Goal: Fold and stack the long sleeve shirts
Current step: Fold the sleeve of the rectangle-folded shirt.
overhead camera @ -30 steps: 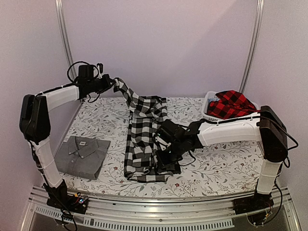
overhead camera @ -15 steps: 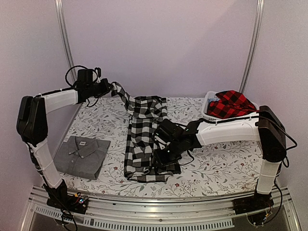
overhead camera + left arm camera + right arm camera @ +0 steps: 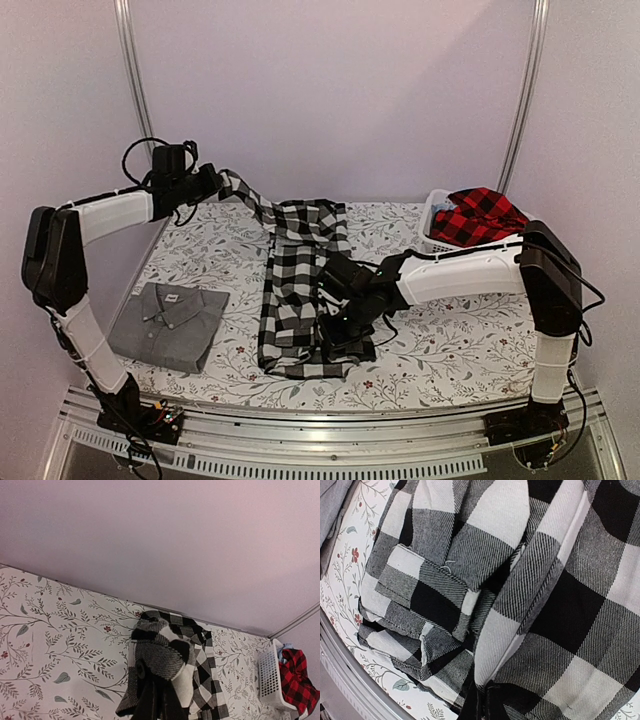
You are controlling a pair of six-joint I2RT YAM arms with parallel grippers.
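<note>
no legible text, brand, number or sign in any view, small pale neck label [image 3: 172,294] on the folded grey shirt [image 3: 165,328] too small to read, lettering on the black-and-white check shirt [image 3: 292,300] not discernible

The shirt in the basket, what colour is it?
The shirt is red-and-black check, clearest in the top external view.
</note>
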